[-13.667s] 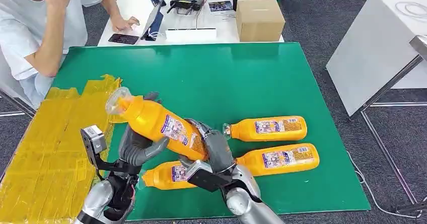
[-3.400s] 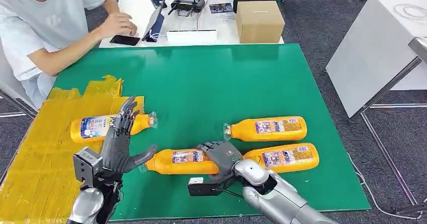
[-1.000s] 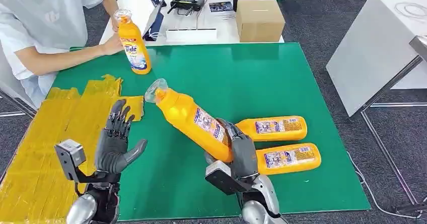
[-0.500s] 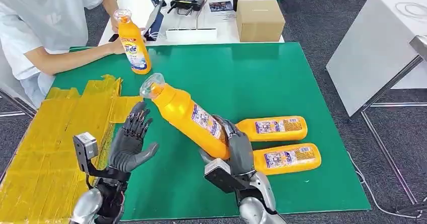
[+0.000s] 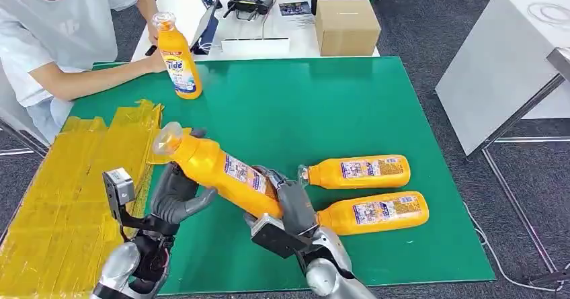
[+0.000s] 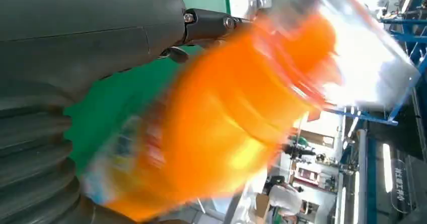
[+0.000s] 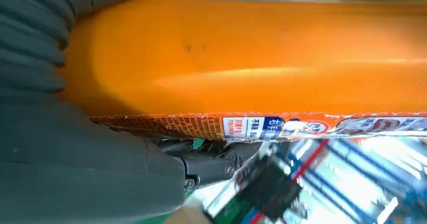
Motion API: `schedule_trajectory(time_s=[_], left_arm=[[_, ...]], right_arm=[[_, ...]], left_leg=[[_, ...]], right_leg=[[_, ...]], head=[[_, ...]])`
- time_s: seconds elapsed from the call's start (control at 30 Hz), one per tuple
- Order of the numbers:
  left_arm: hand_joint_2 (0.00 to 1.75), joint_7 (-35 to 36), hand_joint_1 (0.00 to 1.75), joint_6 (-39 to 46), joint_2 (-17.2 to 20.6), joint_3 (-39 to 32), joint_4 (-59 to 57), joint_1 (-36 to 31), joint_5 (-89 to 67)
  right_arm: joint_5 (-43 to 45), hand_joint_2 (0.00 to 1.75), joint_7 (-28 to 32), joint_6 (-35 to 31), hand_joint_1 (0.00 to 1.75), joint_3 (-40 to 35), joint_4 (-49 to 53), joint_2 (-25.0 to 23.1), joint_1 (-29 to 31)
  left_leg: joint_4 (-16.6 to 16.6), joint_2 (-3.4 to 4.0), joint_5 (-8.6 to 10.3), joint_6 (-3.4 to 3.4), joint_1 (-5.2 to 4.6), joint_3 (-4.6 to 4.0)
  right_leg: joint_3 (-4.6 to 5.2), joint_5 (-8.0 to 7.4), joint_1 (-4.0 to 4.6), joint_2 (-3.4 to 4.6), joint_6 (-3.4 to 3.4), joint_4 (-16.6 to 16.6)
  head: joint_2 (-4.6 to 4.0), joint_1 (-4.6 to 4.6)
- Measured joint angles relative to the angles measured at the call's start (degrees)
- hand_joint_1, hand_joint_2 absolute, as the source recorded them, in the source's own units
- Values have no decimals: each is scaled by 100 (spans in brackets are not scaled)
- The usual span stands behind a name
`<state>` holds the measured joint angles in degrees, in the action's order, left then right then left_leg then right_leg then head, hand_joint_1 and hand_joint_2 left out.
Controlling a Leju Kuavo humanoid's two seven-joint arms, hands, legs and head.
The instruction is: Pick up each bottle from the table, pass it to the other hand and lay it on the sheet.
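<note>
My right hand (image 5: 290, 210) grips the base end of an orange bottle (image 5: 218, 171) and holds it tilted above the green mat (image 5: 302, 104), clear cap (image 5: 167, 138) toward the yellow sheet (image 5: 60, 178). My left hand (image 5: 176, 195) is open around the bottle's upper body, fingers behind it and thumb beneath. In the left wrist view the bottle (image 6: 221, 118) is blurred against the palm. The right wrist view shows the bottle's (image 7: 262, 53) flank close up. Two more orange bottles (image 5: 359, 171) (image 5: 373, 211) lie on the mat to the right.
A person at the far left holds another orange bottle (image 5: 178, 60) upright on the mat's far corner. Behind the mat a white table carries a cardboard box (image 5: 346, 25) and a controller (image 5: 249, 3). A white table (image 5: 511, 57) stands at the right.
My right hand has swung the bottle left and lower. My left hand, open and apart half a second ago, is now still open around the bottle's upper body.
</note>
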<state>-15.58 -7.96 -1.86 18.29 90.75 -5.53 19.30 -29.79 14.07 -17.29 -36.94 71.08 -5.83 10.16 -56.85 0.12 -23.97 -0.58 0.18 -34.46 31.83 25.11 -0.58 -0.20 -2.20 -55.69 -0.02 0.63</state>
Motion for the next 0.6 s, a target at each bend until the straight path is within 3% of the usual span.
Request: schedule_trajectory(time_s=[0.6], left_arm=[[175,0,0,-35,20,7,-184,-96,68]], right_arm=[[33,175,85,103,175,-201,-578,-193,172]], left_leg=[[0,0,0,0,0,-1]], right_leg=[[3,0,0,0,0,0]], head=[[0,0]])
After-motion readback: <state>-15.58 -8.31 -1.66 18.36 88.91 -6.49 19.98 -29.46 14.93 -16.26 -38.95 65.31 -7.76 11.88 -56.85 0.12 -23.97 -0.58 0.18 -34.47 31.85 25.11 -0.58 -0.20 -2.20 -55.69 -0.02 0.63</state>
